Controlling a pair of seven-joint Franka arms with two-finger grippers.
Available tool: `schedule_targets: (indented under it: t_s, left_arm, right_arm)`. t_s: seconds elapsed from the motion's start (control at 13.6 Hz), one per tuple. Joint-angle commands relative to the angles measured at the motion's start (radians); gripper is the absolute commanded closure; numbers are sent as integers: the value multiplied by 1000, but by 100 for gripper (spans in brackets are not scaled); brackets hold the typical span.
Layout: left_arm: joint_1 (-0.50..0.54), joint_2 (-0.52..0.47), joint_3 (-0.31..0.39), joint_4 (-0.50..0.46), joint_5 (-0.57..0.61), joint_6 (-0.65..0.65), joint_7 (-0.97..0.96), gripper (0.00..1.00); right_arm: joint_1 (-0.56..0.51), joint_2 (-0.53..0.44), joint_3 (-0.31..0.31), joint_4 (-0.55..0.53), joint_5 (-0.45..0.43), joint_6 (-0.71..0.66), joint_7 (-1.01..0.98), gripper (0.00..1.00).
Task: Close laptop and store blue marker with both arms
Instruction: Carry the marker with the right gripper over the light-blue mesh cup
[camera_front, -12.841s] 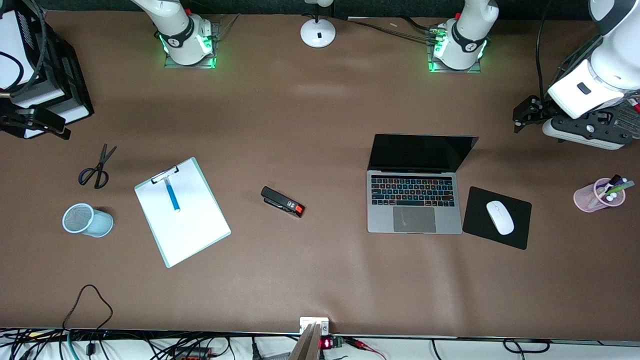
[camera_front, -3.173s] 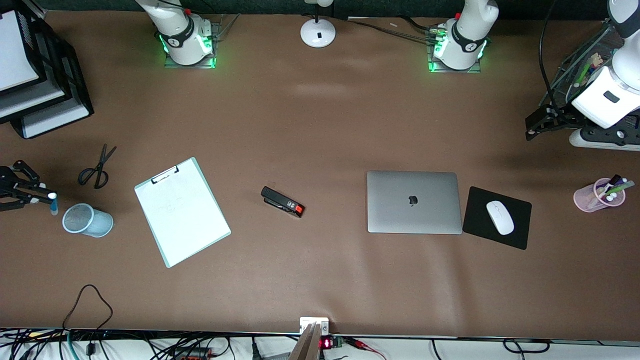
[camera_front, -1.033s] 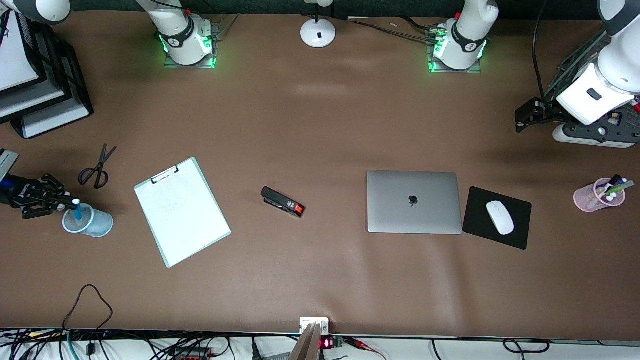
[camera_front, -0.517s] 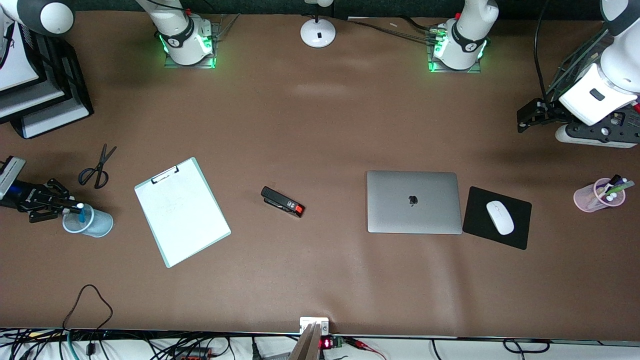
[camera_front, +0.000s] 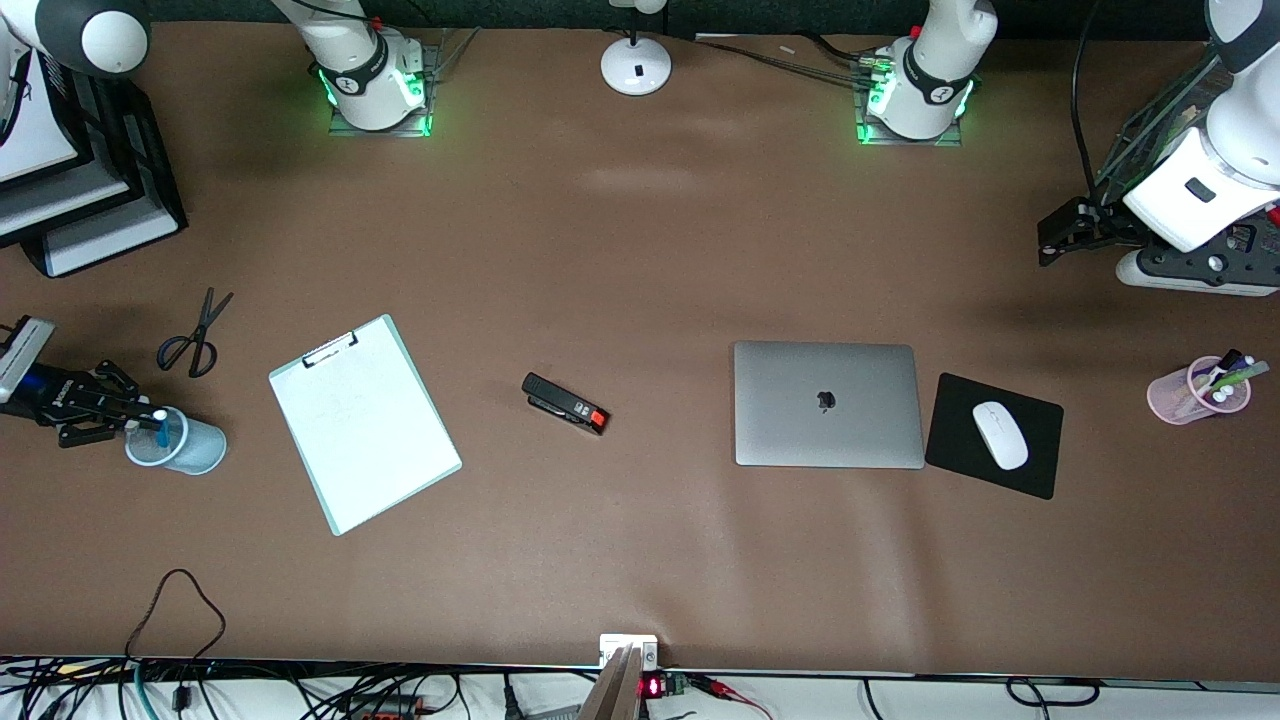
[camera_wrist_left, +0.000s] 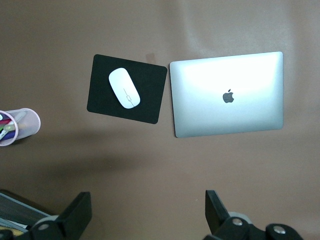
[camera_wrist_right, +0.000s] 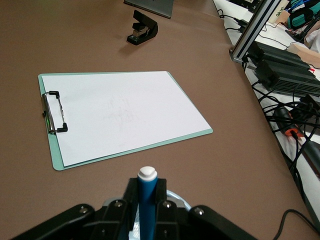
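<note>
Marker (camera_front: 161, 424) is pinched upright by the right gripper (camera_front: 135, 420) over the mesh cup (camera_front: 176, 441), ready for dropping in. Laptop (camera_front: 828, 404) is shut; the left gripper (camera_front: 1055, 232) is parked spread wide.

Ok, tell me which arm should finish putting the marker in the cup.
Right. The right gripper is shut on the blue marker, upright over the blue mesh cup. The left gripper waits open at the other end, above the closed laptop.
</note>
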Motion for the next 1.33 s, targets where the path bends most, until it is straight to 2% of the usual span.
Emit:
schedule_targets:
  t_s: [0.0,0.15,0.22,0.3,0.37,0.59,0.96,1.11,1.25]
  left_arm:
    - [15,13,4,28,-9,-20,23,0]
    - [28,13,4,26,-9,-22,25,0]
    - [35,13,3,26,-11,-22,25,0]
    - [37,13,4,25,-11,-22,25,0]
    - [38,13,4,26,-11,-22,25,0]
    - [38,14,1,26,-11,-24,25,0]
    - [38,14,-3,26,-11,-24,25,0]
    - [37,14,-5,26,-11,-24,25,0]
    - [32,13,-6,28,-9,-24,25,0]
  right_arm:
    - [-11,26,5,29,6,-2,-10,99]
    - [-12,28,3,29,6,6,-10,97]
    - [-12,31,3,29,4,12,-9,82]
    - [-12,29,3,29,4,13,-3,39]
    - [-12,26,2,31,4,12,5,0]
    - [-11,8,-14,31,-2,-8,88,0]
    - [-5,-60,-17,40,-87,-80,256,0]
    - [1,-101,-9,70,-141,-105,335,0]
    - [24,-117,-10,101,-158,-143,396,0]
